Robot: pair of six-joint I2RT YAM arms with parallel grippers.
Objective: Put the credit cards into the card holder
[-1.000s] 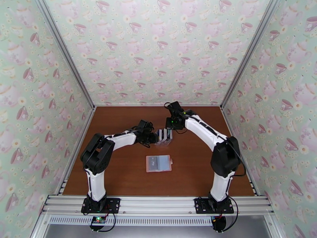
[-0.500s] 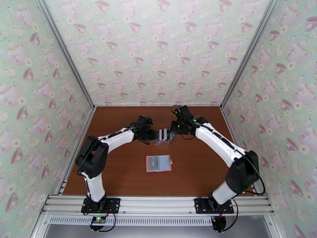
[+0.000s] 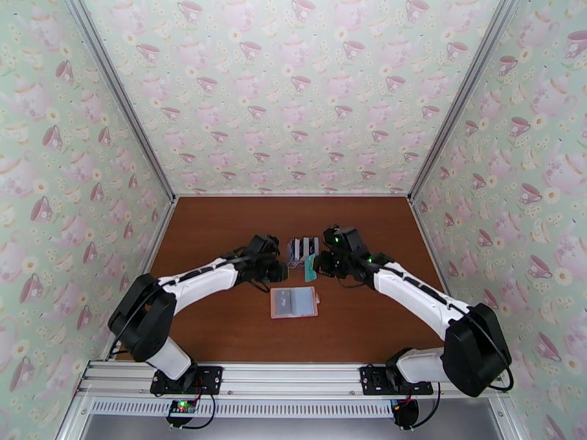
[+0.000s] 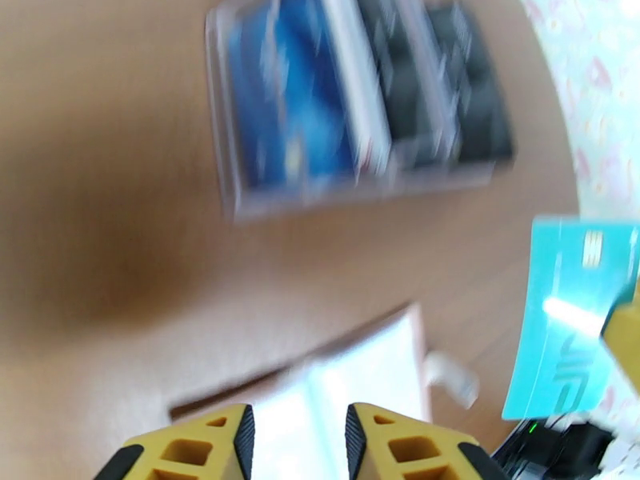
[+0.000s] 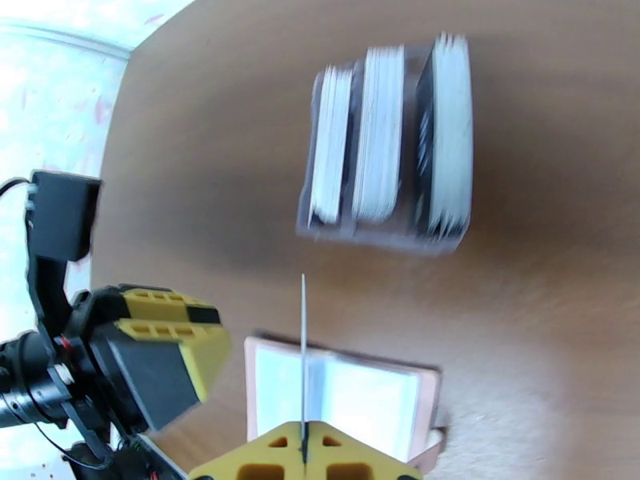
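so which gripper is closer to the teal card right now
Right. The right gripper is shut on the teal card, pinching its lower edge. The left gripper hovers open off to the card's left, not touching it.

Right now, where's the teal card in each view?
Top external: teal card at centre, in the right gripper, just beyond the pink card holder.
Left wrist: card at the right edge, face-on; card holder bottom centre.
Right wrist: card edge-on, a thin line bottom centre, over the card holder.
Shared landmark: the card holder.
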